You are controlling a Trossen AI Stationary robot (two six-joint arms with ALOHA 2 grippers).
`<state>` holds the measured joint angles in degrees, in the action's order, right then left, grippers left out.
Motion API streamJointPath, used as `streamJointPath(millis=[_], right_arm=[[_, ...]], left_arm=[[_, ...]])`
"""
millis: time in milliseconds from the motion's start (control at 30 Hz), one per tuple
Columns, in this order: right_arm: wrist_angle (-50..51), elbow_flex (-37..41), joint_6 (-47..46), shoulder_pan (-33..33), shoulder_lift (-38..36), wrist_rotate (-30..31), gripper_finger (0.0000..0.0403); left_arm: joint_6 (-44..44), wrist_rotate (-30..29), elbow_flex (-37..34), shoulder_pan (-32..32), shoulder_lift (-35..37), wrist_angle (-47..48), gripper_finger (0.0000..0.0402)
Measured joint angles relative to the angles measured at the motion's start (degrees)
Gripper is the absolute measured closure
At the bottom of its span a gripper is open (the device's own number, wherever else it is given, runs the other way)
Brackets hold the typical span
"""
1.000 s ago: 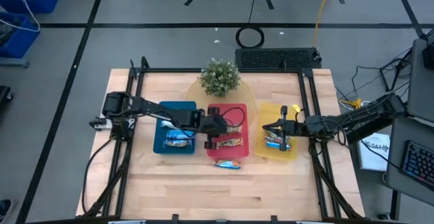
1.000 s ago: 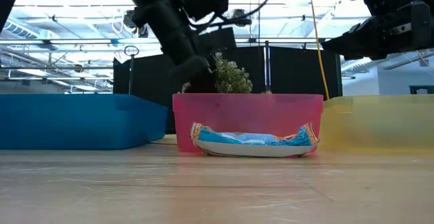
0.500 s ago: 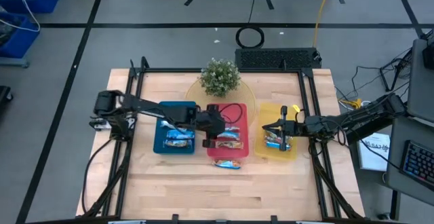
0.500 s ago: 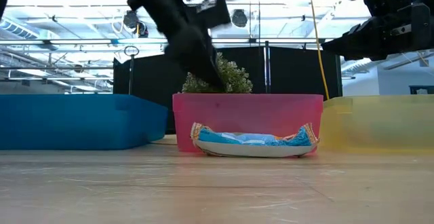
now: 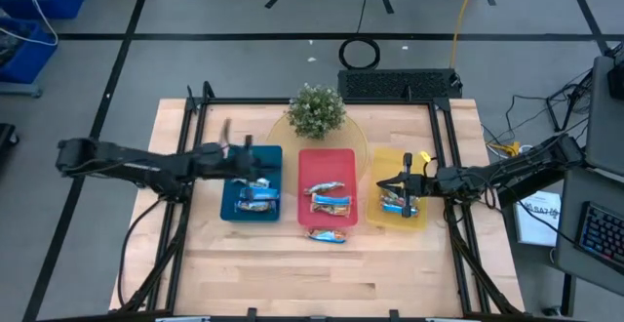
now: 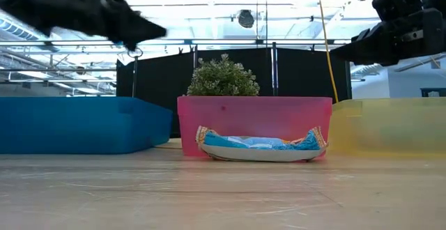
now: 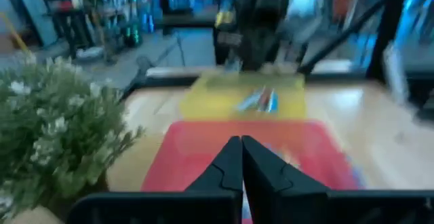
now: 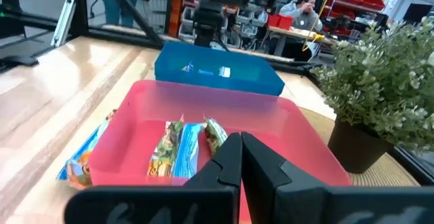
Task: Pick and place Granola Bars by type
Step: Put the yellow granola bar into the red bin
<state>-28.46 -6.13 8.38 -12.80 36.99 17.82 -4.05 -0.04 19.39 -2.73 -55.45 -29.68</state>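
Three granola bars lie in the red tray; the right wrist view shows these bars too. Another blue-and-gold bar lies on the table against that tray's near wall. More bars rest in the blue tray and in the yellow tray. My left gripper is shut and empty, raised over the blue tray's far part. My right gripper, also shut and empty, hovers over the yellow tray, pointing toward the red tray.
A potted plant stands on a round mat beyond the red tray's far edge. The three trays sit in a row across the table's middle. Bare wood stretches along the near side. A black frame borders the table.
My left arm has pulled back from over the red tray toward the table's left edge and risen, ending above the blue tray. Three bars now show uncovered in the red tray. My right arm has kept still.
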Motion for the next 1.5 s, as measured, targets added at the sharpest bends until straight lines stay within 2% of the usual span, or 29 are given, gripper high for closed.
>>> streamJointPath(millis=[133, 300, 433, 600, 733, 900, 1000, 1133, 1267, 1500], right_arm=[[-0.4, 0.0, 0.3, 0.0, 0.6, 0.0, 0.0403], [-4.7, -0.2, 2.5, -1.0, 1.7, 0.1, 0.0403], [0.0, -6.0, 1.2, -3.8, 5.9, 2.3, 0.0403], [16.9, -19.5, -5.4, -7.5, 19.0, 8.1, 0.0403], [27.3, -31.5, -8.1, -11.7, 33.5, 12.2, 0.0403], [30.8, -43.3, -7.9, -17.0, 48.7, 17.6, 0.0403], [30.9, -47.8, -8.0, -19.0, 54.2, 16.8, 0.0403], [31.0, -51.6, -9.9, -20.4, 58.5, 11.7, 0.0401], [30.9, -53.4, -11.4, -22.2, 60.4, 10.6, 0.0372], [36.9, -53.5, -10.9, -24.8, 62.9, 9.4, 0.0266]], left_arm=[[2.7, 0.1, -6.1, 3.4, 6.7, -2.4, 0.0394], [5.3, -6.0, -10.2, 8.8, 8.7, -11.0, 0.0396], [3.9, -11.4, -11.3, 12.6, 8.7, -12.0, 0.0398], [2.4, -16.7, -12.1, 14.5, 8.7, -12.8, 0.0399], [4.2, -15.6, -12.1, 14.5, 8.7, -13.9, 0.0386], [4.6, -12.6, -12.1, 14.6, 8.7, -13.9, 0.0354], [4.7, -12.0, -12.1, 14.6, 8.7, -13.9, 0.0341], [4.8, -12.0, -12.1, 14.6, 8.7, -13.9, 0.0332], [6.1, -10.8, -12.1, 14.6, 8.7, -13.9, 0.033], [6.5, -4.8, -12.1, 14.6, 8.7, -14.2, 0.033]])
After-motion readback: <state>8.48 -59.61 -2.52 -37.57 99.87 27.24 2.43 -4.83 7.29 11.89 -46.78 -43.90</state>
